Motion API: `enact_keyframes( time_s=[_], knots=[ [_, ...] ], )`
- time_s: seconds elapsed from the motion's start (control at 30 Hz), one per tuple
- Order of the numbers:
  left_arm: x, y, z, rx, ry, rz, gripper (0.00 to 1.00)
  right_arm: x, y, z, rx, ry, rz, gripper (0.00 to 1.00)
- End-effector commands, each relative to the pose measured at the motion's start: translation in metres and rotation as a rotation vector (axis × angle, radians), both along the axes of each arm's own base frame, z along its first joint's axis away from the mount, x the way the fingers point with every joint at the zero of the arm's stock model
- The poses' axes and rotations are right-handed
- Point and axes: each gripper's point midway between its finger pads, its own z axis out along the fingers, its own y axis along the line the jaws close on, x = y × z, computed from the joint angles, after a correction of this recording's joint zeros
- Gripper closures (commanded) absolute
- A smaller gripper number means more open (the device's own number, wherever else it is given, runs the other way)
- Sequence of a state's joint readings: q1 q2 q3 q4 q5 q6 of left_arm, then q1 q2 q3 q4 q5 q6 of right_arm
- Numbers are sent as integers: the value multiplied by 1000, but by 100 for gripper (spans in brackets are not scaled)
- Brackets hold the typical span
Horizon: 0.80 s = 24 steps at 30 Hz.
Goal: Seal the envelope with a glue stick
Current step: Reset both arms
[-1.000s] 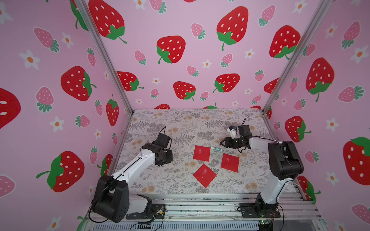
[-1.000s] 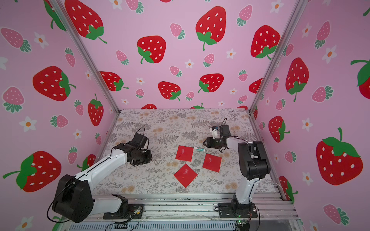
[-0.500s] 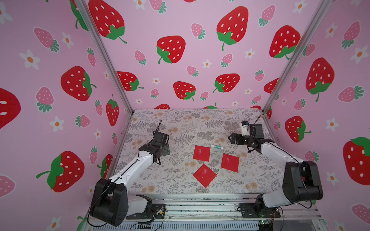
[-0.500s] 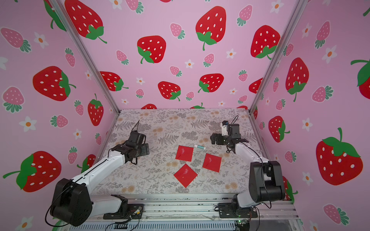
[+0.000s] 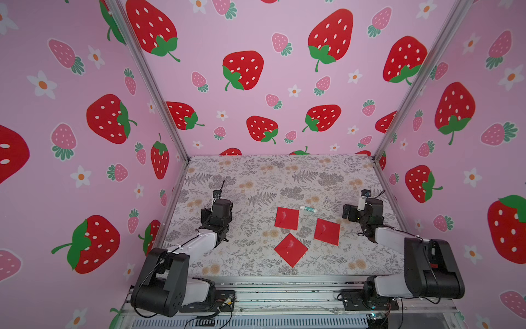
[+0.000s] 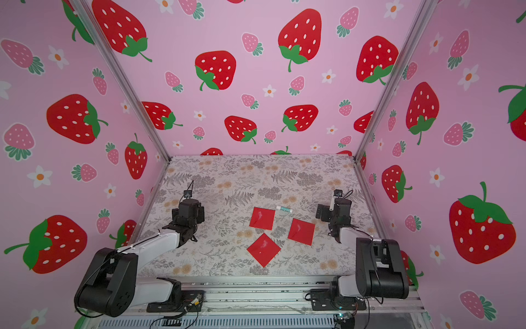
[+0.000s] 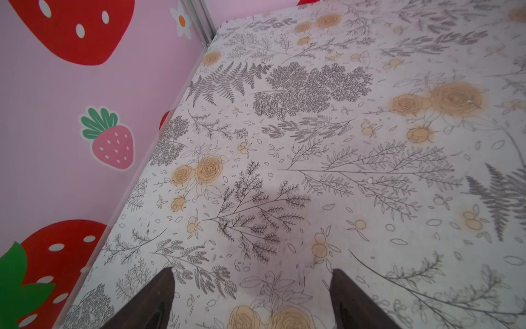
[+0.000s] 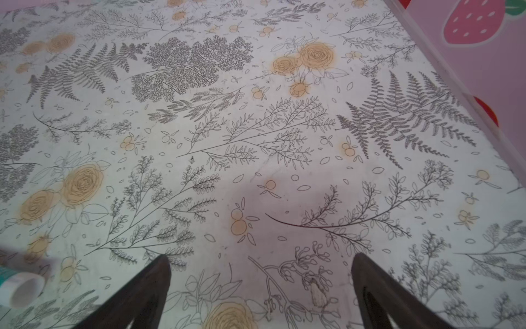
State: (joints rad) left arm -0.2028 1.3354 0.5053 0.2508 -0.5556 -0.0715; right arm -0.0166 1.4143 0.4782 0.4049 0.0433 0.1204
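Note:
Three red envelopes lie flat mid-table in both top views: one at the back (image 5: 287,218), one to the right (image 5: 327,231) and one in front (image 5: 291,249). The glue stick (image 5: 308,209), white with a teal band, lies on its side just behind them; its end also shows in the right wrist view (image 8: 20,284). My left gripper (image 5: 215,207) (image 7: 252,273) stands open by the left wall, far from the envelopes, with only tablecloth between its fingers. My right gripper (image 5: 359,210) (image 8: 260,259) is open and empty near the right wall, right of the glue stick.
The floral tablecloth (image 5: 256,182) covers the table. Pink strawberry walls (image 5: 256,85) close in the left, back and right sides. A metal rail (image 5: 284,290) with both arm bases runs along the front edge.
Both arms have drawn back from the middle toward their side walls. Both grippers have opened wide. The right gripper has left the glue stick, which stays on the table.

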Motion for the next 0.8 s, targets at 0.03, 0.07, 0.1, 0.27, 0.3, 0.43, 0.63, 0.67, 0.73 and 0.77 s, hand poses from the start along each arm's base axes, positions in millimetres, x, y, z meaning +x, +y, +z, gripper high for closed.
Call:
enact_keyframes(
  time_s=[0.03, 0.07, 0.1, 0.27, 0.3, 0.43, 0.63, 0.67, 0.73, 0.77],
  knots=[
    [30, -10, 22, -31, -181, -97, 16, 24, -5, 38, -11, -188, -3, 1],
    [34, -11, 24, -40, -207, -112, 16, 25, -5, 38, -16, -200, -2, 1],
    [37, -14, 25, -48, -223, -131, 16, 25, -4, 37, -17, -209, 4, 1],
    [52, -11, 9, -116, -230, -165, 16, 25, -8, 24, -11, -242, -1, 1],
    [52, -12, 6, -135, -209, -177, 16, 26, -9, 21, -11, -242, -2, 1],
    [52, -18, -1, -221, -205, -269, 16, 31, -8, 14, -10, -206, 1, 1],
    [54, -15, -7, -255, -196, -270, 0, 33, -8, 14, -11, -207, 6, 1],
    [55, -15, -7, -254, -206, -270, 0, 33, -8, 14, -10, -210, 6, 1],
    [53, -14, -6, -252, -206, -269, 0, 32, -7, 14, -10, -210, 8, 1],
    [53, -14, -6, -252, -206, -269, 0, 33, -7, 15, -9, -211, 12, 1]
  ],
)
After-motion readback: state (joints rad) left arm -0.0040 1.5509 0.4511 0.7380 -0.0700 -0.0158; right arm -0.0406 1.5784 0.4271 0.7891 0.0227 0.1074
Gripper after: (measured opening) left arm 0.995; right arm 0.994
